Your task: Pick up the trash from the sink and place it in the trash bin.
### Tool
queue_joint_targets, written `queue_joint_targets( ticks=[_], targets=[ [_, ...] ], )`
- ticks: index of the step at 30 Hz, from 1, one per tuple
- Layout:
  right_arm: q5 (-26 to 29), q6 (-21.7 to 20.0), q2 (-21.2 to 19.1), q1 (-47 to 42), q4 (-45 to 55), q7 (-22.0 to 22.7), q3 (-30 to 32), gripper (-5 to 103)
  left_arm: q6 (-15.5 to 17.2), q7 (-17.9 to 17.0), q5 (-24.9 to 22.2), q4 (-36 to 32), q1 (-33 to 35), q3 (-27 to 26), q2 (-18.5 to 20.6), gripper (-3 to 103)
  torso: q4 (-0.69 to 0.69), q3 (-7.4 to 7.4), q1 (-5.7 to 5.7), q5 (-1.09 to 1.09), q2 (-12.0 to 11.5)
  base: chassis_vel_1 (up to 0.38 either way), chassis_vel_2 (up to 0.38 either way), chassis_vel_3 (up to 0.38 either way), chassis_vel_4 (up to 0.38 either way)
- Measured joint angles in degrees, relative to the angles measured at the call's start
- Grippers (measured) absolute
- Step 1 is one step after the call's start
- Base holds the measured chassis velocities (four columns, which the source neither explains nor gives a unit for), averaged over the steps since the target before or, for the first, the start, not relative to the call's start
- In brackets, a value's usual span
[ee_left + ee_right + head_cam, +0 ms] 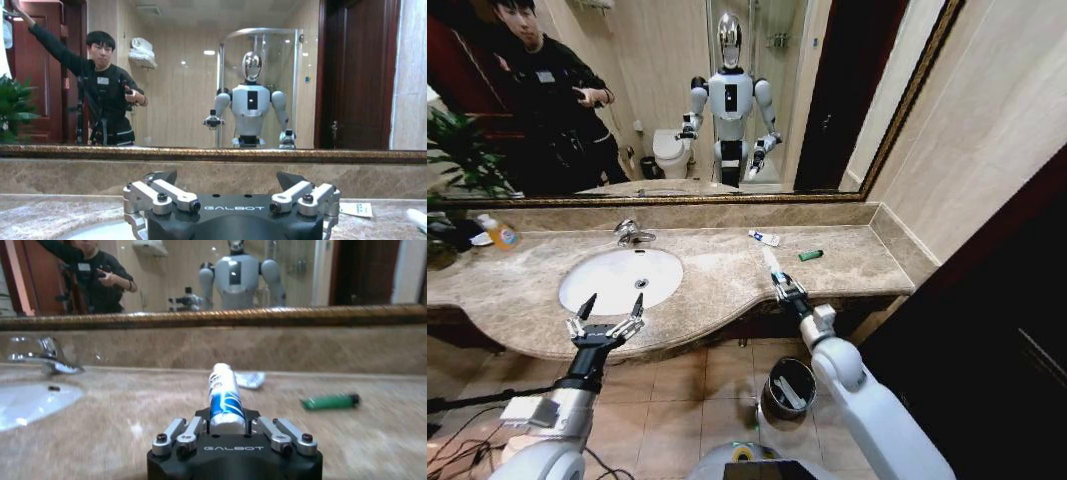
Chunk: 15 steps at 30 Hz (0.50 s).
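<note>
Left gripper hovers at the counter's front edge, fingers spread wide apart. Right gripper, arm extended forward, is clamped on a white-and-blue tube.

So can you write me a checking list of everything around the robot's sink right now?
Surface: beige marble counter, dry-looking, no spills seen.
Job's things: white sink looks empty; blue-and-white tube in the right hand; white packet and green piece on the counter; trash bin on the floor, something pale inside.
Clutter: orange-liquid bottle, plant.
Hands: left hand open at the sink's front edge; right hand shut on the tube above the counter.
Cables: dark cables on the floor.
Surroundings: chrome tap, wall mirror.
</note>
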Motion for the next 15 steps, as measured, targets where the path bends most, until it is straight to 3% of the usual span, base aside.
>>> queue_joint_targets(
  ticks=[6,7,10,15],
  targets=[
    [-1.1,8.6,0.3,-10.9,-1.8,-6.4,7.8,29,0.0,0.0,0.0,0.0,0.0,0.0,0.0,100,0.0,0.0,0.0,0.01,0.0,0.0,0.0,0.0,0.0],
    [-1.1,8.6,0.3,-10.9,-1.8,-6.4,7.8,29,0.0,0.0,0.0,0.0,0.0,0.0,0.0,100,0.0,0.0,0.0,0.01,0.0,0.0,0.0,0.0,0.0],
    [-2.4,14.0,1.4,-14.1,-6.2,-8.5,10.4,29,0.0,0.0,0.0,0.0,0.0,0.0,0.0,100,0.0,0.0,0.0,0.01,0.0,0.0,0.0,0.0,0.0],
    [-3.1,17.3,2.6,-15.6,-11.4,-9.0,10.2,29,0.0,0.0,0.0,0.0,0.0,0.0,0.0,100,0.0,0.0,0.0,0.01,0.0,0.0,0.0,0.0,0.0]
  ],
)
